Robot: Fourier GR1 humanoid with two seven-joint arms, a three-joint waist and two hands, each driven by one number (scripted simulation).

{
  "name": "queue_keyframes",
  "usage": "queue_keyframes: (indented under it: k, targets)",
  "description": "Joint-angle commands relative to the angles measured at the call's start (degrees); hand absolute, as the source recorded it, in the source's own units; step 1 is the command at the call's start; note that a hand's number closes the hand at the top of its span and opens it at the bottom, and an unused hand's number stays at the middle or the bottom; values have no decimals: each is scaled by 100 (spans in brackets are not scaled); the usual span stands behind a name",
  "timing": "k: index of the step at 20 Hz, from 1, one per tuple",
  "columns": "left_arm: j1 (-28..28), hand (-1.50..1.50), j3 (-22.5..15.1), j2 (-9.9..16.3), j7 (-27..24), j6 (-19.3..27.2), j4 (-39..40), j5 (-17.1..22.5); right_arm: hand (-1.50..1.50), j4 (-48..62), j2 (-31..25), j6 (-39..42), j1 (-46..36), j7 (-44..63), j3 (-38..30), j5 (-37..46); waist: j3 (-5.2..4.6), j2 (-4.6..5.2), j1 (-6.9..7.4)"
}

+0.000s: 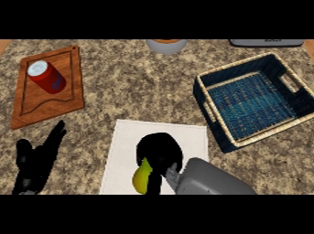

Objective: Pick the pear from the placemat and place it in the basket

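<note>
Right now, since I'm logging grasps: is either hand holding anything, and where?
The right hand curls over the pear on the placemat, gripping its upper end. The left hand holds nothing.

Bare counter (152, 87) lies open between placemat (186, 137) and basket (261, 103); nothing stands there. Basket's near rim rises just beside the placemat's right edge. Can (46, 76) on cutting board (48, 87) and a cup, maybe, (166, 45) sit well aside.

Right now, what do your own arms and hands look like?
Each hand is glossy black with slim fingers: the left hand shows without its forearm, while the right hand joins a smooth, rounded grey forearm. No cables, markings or sleeves show.
</note>
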Motion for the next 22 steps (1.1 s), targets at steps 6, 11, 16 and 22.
queue_keyframes:
  k: [6, 11, 16, 22]
  targets:
    - [250, 0, 84, -2, 471, -131, 182, 128, 150, -65, 63, -56, 149, -136, 244, 778, -86, 49, -14]
    - [263, 0, 163, -110, 276, 64, 505, 11, 150, -2088, -537, 328, 382, 1061, 1480, 1772, -101, -67, -337]
    - [489, 0, 196, 6, 283, -145, 314, 115, 150, -3954, -1031, 56, 825, 1849, 1565, 2548, -89, -41, -307]
    - [491, 0, 159, -182, 330, 23, 196, 100, 150, -5418, -62, -1364, 1255, 1675, 147, 2490, -68, -8, -461]
